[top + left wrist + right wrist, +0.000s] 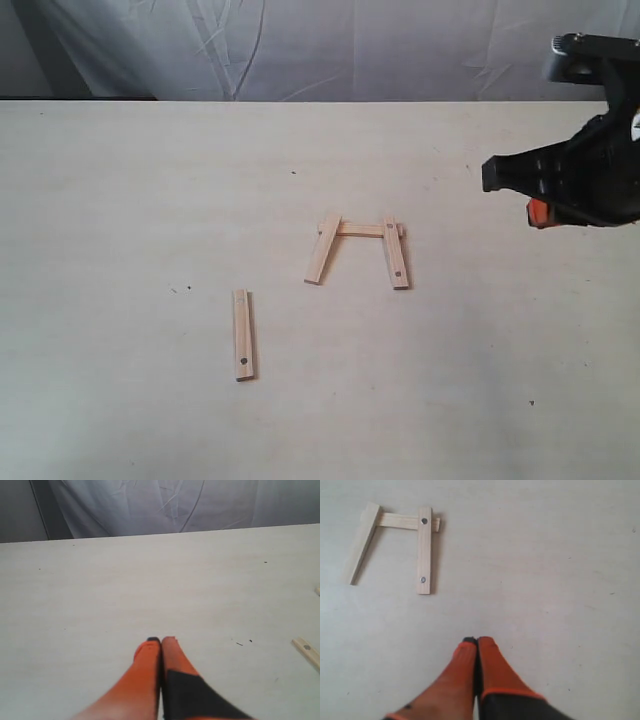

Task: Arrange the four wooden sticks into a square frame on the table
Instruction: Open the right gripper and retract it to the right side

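My right gripper is pressed together, holding nothing, over bare table at 3 o'clock from the sticks and well apart from them. My left gripper is closed tight too, with wide open surface ahead. Three sticks make a frame open toward 6 o'clock: cross stick at 12, slanted stick at 9, holed stick at 3, ends overlapping. The loose stick lies alone at 7 o'clock, with room on every side.

The pale bench carries three wooden sticks joined as an open-ended frame, and a fourth stick lying well apart.
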